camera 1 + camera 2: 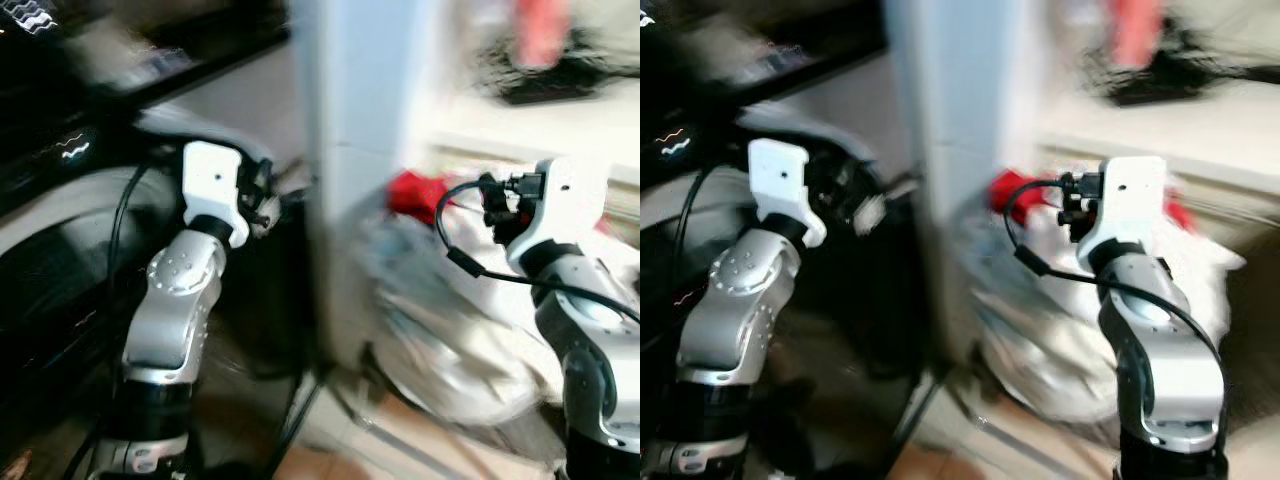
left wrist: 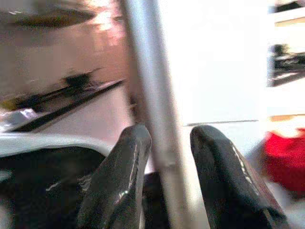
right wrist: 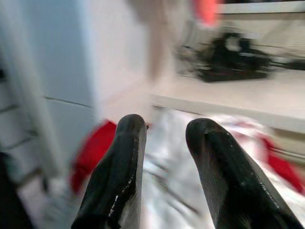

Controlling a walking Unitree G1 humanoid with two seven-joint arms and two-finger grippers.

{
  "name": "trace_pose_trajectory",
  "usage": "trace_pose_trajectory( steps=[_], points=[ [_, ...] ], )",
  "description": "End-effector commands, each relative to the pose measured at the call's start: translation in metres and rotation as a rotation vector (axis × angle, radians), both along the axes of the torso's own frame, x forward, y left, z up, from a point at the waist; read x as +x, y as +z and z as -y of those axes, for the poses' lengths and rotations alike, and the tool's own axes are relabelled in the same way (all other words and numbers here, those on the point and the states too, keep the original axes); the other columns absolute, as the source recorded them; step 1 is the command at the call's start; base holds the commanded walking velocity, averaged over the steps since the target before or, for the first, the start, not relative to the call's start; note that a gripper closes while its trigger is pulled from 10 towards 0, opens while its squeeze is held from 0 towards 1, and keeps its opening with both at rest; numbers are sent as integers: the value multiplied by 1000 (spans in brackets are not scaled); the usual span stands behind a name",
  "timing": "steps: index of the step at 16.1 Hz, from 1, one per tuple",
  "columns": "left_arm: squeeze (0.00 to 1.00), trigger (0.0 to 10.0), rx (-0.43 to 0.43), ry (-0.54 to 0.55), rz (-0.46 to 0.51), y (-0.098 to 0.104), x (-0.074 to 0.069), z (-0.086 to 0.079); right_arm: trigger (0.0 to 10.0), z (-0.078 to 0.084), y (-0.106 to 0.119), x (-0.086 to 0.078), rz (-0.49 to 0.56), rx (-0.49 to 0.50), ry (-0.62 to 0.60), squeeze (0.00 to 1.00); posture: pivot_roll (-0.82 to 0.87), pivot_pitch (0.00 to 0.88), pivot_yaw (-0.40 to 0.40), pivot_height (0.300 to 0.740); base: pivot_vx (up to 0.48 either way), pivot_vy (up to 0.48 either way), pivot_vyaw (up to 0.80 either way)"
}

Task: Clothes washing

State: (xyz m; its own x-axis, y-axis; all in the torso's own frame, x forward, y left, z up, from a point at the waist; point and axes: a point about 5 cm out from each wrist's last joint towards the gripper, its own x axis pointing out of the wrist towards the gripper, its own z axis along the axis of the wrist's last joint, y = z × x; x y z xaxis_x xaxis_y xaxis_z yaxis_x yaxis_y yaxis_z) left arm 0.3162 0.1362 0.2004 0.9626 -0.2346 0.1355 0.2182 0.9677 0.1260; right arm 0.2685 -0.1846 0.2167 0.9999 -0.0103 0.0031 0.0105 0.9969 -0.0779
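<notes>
Blurred laundry corner around a pale upright post [image 1: 345, 180]: nearest, the left gripper [image 2: 164, 181] and right gripper [image 3: 164, 176] both hang with jaws released, holding nothing. Right of the post, a heap of pale and red clothes [image 1: 450, 330] waits; left of it the washing machine [image 1: 60, 260]. Loading looks not yet begun.
</notes>
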Motion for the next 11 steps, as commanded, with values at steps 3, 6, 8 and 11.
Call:
trace_pose_trajectory(
  steps=[3, 6, 8, 11],
  points=[
    [0, 10000, 1, 11, -22, -2, 1, 0, 10000, 2, 2, 1, -25, -26, 8, 0, -72, 0, 74, 740, 0, 0, 0],
    [0, 10000, 27, 18, -19, -2, 2, 0, 10000, 2, 2, 2, -37, -32, 18, 0, -72, 0, 72, 740, 0, 0, 0],
    [0, 10000, 26, 8, -4, 0, 1, 0, 10000, -1, 1, 2, -46, -40, 42, 0, -73, 0, 72, 740, 0, 0, 0],
    [0, 10000, 19, 13, -6, 1, 1, -1, 10000, -5, 0, 1, -43, -74, 55, 0, -72, 0, 71, 740, 0, 0, 0]
  ],
)
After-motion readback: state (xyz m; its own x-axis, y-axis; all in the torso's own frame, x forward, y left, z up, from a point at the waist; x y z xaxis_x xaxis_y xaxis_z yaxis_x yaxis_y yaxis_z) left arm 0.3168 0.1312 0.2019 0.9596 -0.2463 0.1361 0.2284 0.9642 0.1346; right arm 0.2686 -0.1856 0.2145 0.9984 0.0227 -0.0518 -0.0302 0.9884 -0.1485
